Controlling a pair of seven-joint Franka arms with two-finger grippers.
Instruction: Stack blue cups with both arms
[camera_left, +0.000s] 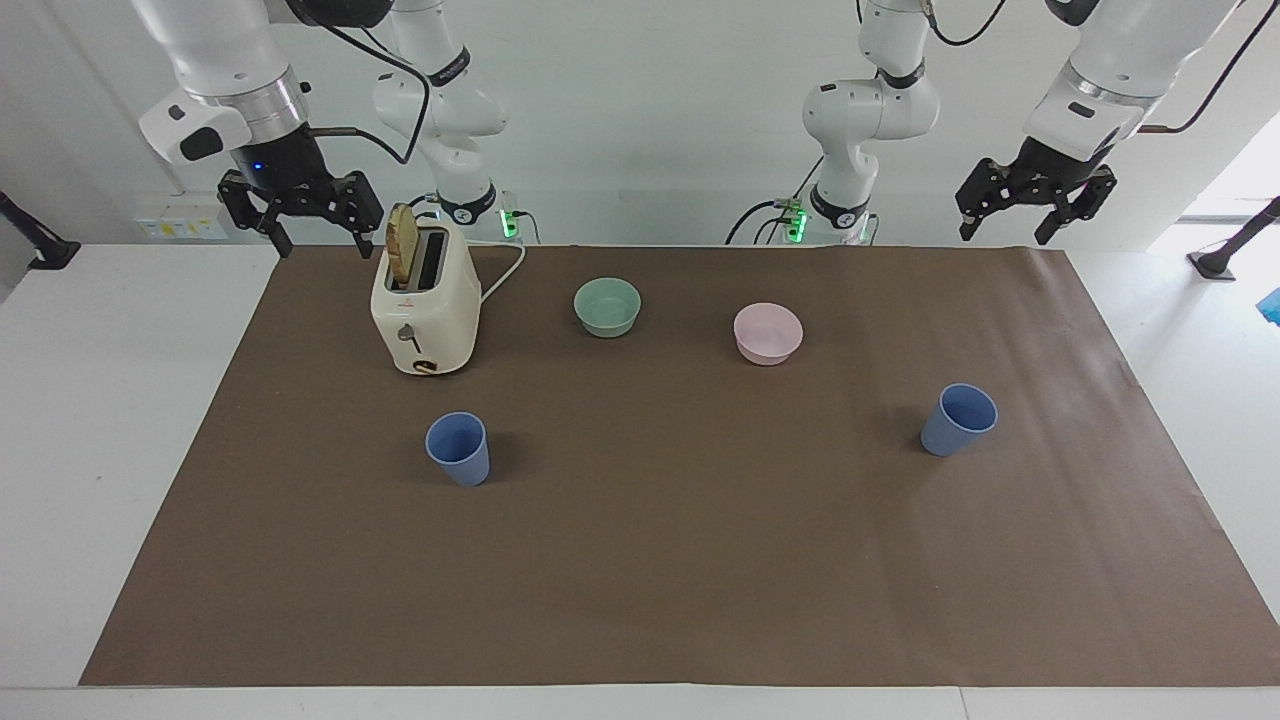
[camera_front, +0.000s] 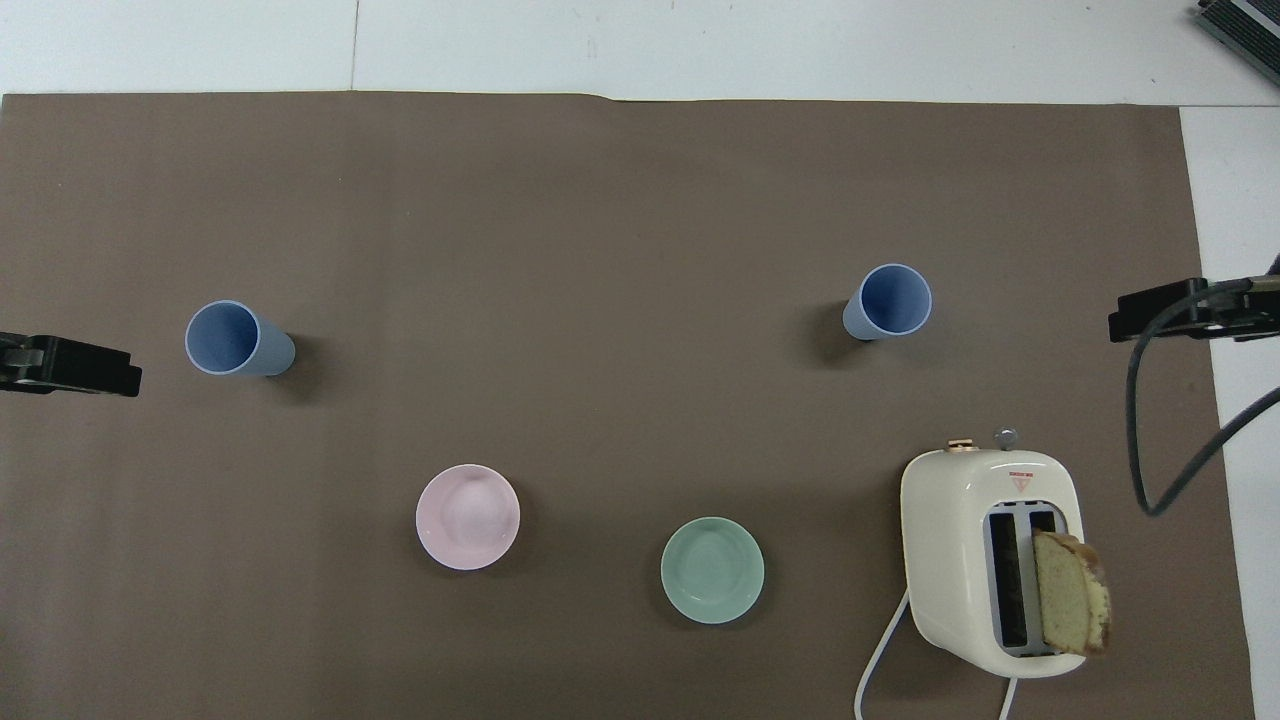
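Note:
Two blue cups stand upright on the brown mat (camera_left: 640, 580), well apart. One blue cup (camera_left: 459, 448) (camera_front: 888, 302) is toward the right arm's end, the second blue cup (camera_left: 959, 419) (camera_front: 238, 340) toward the left arm's end. My right gripper (camera_left: 322, 245) (camera_front: 1190, 310) hangs open and empty over the mat's edge beside the toaster. Over the middle of the mat's edge at the left arm's end, my left gripper (camera_left: 1005, 236) (camera_front: 70, 365) is raised, open and empty. Neither gripper touches a cup.
A cream toaster (camera_left: 425, 310) (camera_front: 990, 560) with a bread slice (camera_left: 401, 247) in one slot stands nearer to the robots than the first cup. A pale green bowl (camera_left: 607, 306) and a pink bowl (camera_left: 768, 333) sit mid-mat. Two smaller white arms (camera_left: 850, 130) stand at the robots' edge.

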